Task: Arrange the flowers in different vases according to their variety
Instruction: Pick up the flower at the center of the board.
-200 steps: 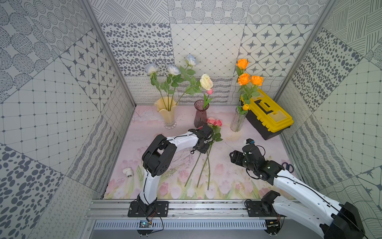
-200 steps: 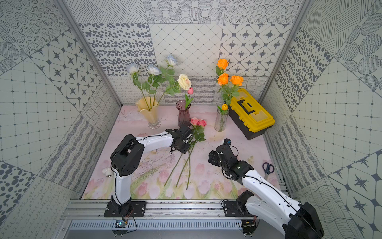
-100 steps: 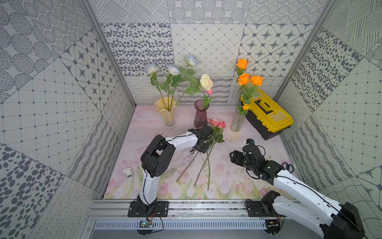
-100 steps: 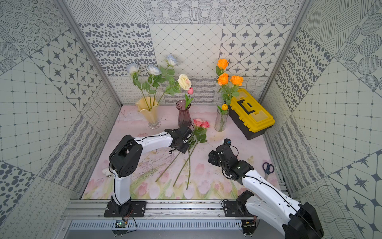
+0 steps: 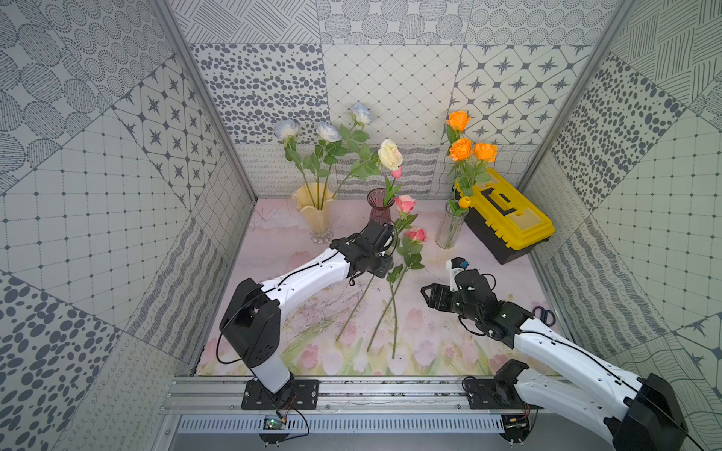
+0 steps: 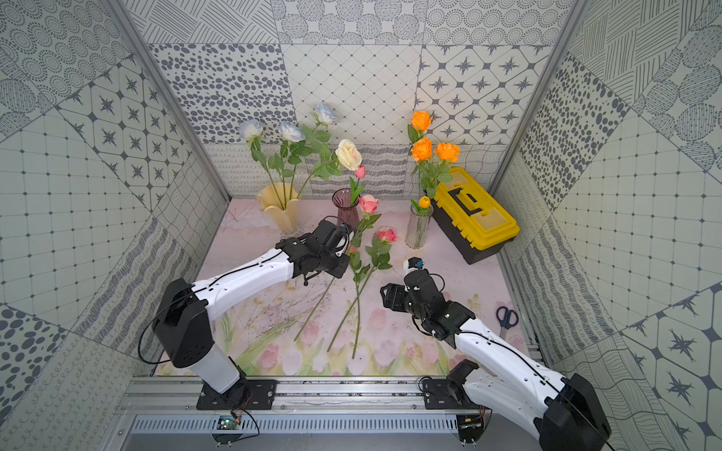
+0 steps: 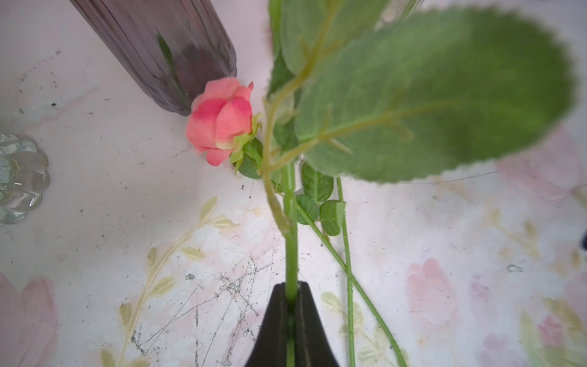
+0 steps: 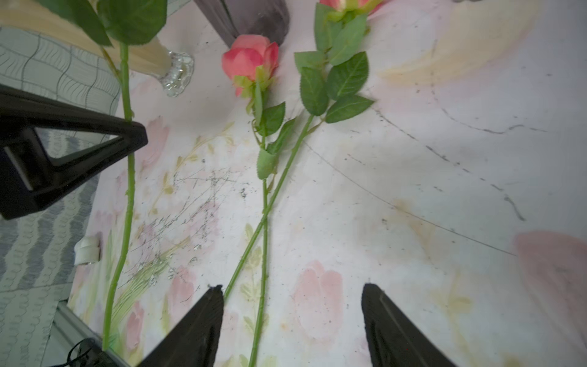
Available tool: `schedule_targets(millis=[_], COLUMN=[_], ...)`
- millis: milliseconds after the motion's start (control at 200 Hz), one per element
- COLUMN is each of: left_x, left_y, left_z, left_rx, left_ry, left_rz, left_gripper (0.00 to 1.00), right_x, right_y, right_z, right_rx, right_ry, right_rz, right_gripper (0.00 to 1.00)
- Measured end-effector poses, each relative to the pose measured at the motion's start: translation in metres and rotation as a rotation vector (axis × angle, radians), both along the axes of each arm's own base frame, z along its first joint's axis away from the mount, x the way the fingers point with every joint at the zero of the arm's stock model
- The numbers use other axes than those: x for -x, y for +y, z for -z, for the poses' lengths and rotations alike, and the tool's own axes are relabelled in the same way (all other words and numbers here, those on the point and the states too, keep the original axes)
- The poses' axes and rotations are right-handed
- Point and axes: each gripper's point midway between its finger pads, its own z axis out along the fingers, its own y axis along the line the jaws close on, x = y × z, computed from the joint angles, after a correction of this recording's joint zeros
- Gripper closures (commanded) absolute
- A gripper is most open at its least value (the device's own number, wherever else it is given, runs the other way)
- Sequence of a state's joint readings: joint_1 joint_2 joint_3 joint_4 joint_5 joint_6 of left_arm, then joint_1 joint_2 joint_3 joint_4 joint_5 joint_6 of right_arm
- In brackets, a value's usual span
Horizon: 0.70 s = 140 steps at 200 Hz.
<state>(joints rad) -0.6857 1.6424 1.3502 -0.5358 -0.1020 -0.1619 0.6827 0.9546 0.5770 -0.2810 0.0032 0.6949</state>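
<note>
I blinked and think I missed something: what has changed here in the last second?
The left gripper closed on the stem of a pink rose and raised it: the head went up toward the purple vase, and the stem's free end swung to the robot's left. The right gripper stayed open and moved a little; the two other roses stayed on the mat.
</note>
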Motion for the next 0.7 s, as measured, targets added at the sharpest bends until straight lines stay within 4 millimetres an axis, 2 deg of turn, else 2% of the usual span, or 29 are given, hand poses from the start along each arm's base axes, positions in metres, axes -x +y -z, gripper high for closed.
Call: schedule_targets(millis=[160, 375, 605, 700], left_x=[0.012, 0.02, 0.022, 0.023], left_y=[0.0, 0.0, -0.006, -0.006], left_z=[-0.039, -0.074, -0.108, -0.12], left_rx=[0.164, 0.367, 0.532, 0.58], left_ry=[-0.043, -0.07, -0.1, -0.112], left_rz=[-0.007, -0.022, -0.02, -0.016], left_gripper=[1.0, 1.0, 1.0, 1.0], right_x=[0.005, 0.003, -0.005, -0.009], right_y=[0.05, 0.105, 0.136, 0.143], right_z=[-0.036, -0.079, -0.093, -0.095], right_rx=[-0.078, -0.15, -0.174, -0.173], right_ry=[-0.111, -0.229, -0.274, -0.279], right_rz=[-0.181, -0.329, -0.384, -0.387], right_gripper=[0.28, 0.31, 0.36, 0.44])
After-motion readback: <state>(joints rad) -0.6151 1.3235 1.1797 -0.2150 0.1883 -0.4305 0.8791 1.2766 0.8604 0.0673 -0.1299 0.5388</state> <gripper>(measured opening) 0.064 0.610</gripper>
